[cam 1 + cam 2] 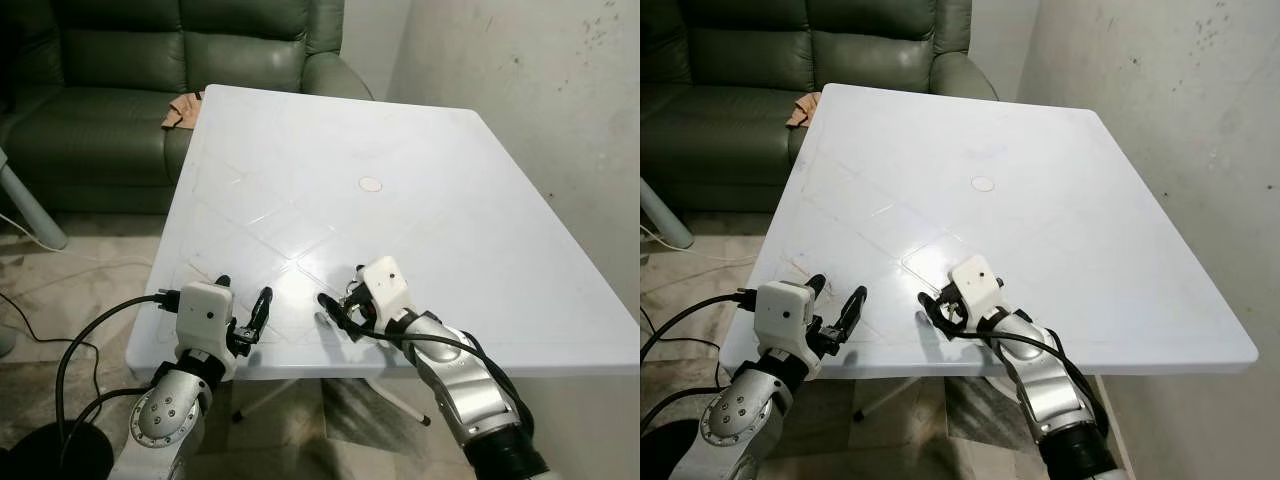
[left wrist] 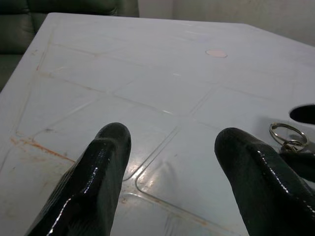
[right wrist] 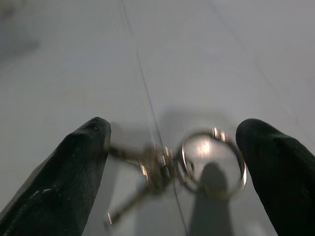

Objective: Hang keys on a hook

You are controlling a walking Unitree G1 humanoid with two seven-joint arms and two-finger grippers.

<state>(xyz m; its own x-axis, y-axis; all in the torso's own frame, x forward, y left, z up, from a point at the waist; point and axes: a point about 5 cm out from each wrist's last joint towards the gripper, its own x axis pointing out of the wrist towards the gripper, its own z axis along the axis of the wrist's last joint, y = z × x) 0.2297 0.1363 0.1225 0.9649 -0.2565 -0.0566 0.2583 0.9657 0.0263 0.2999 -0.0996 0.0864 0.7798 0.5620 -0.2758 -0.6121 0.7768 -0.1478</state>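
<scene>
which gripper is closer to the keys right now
Right. The right gripper is open with the keys lying on the table between its fingers. The left gripper is open too, off to the keys' left near the table's front edge.

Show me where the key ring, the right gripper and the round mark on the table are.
key ring [image 3: 214, 162]: right wrist view, ring's inside.
right gripper [image 3: 172, 147]: right wrist view, midway between fingertips.
round mark [image 1: 370, 184]: left eye view, its centre.
</scene>
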